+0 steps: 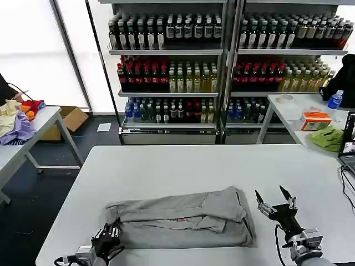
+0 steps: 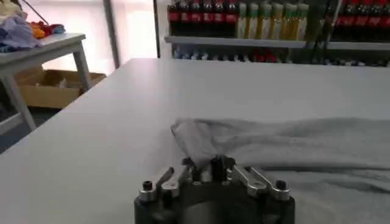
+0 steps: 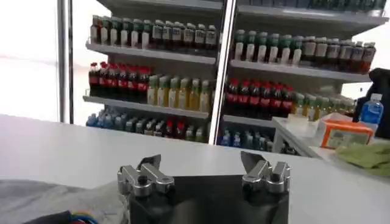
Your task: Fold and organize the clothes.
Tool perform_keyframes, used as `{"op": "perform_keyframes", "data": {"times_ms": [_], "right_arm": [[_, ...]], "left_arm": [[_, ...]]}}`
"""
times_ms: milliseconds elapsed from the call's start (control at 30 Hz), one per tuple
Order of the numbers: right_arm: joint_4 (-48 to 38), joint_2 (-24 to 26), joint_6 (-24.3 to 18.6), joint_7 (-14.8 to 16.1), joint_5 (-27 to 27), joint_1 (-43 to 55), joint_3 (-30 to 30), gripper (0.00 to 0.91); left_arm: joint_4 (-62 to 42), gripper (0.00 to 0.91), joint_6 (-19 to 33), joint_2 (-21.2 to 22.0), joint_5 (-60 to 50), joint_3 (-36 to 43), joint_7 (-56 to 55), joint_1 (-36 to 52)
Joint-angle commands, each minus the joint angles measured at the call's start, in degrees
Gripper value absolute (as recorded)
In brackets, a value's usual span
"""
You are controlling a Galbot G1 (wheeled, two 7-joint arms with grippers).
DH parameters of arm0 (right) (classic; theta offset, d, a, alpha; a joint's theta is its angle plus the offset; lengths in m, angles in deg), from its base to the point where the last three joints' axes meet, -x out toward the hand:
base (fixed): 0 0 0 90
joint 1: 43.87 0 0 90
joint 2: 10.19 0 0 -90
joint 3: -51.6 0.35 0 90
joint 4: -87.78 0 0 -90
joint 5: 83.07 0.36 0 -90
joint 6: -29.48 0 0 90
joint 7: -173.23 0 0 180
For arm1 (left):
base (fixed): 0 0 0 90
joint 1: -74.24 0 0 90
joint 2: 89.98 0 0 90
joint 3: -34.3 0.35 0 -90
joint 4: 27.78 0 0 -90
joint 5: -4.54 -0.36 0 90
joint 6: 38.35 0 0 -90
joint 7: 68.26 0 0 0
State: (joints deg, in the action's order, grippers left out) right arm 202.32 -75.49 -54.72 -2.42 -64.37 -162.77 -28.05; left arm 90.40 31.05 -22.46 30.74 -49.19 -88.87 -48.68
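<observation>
One light grey shirt (image 1: pixel 183 219) lies folded into a long band on the near part of the white table (image 1: pixel 183 166), with a small red mark on its front. My left gripper (image 1: pixel 109 235) sits at the shirt's left near corner. In the left wrist view this left gripper (image 2: pixel 207 167) is shut on the edge of the grey shirt (image 2: pixel 292 146). My right gripper (image 1: pixel 273 198) hovers just right of the shirt, open and holding nothing. In the right wrist view the right gripper (image 3: pixel 201 164) has its fingertips wide apart, and a bit of the shirt (image 3: pixel 49 198) shows beside it.
A side table on the left holds purple, yellow and red fabrics (image 1: pixel 16 119), with a cardboard box (image 1: pixel 69 119) beyond it. The right-hand table carries a lime-green cloth (image 1: pixel 327 137), an orange box (image 1: pixel 315 120) and a blue bottle (image 1: pixel 334 100). Drink shelves (image 1: pixel 222 72) stand behind.
</observation>
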Motion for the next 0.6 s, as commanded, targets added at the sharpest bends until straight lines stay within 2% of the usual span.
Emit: {"op": "perform_keyframes", "data": {"times_ms": [33, 333, 467, 600], "right_arm": [[-0.2, -0.1, -0.4, 0.0, -0.3, 0.0, 0.0, 0.907], [0.0, 0.2, -0.5, 0.0, 0.2, 0.0, -0.1, 0.907], [0.3, 0.5, -0.5, 0.0, 0.4, 0.0, -0.2, 0.907], [0.6, 0.6, -0.4, -0.1, 0.4, -0.2, -0.3, 0.907]], "left_arm": [[-1.1, 0.020, 0.4, 1.3, 0.6, -0.1, -0.7, 0.3], [-0.5, 0.010, 1.5, -1.8, 4.3, -9.5, 1.3, 1.5], [-3.8, 0.010, 2.6, -3.6, 5.6, -18.9, 3.6, 3.0], [-6.4, 0.020, 2.5, -7.3, 9.7, -26.9, 6.7, 3.8]]}}
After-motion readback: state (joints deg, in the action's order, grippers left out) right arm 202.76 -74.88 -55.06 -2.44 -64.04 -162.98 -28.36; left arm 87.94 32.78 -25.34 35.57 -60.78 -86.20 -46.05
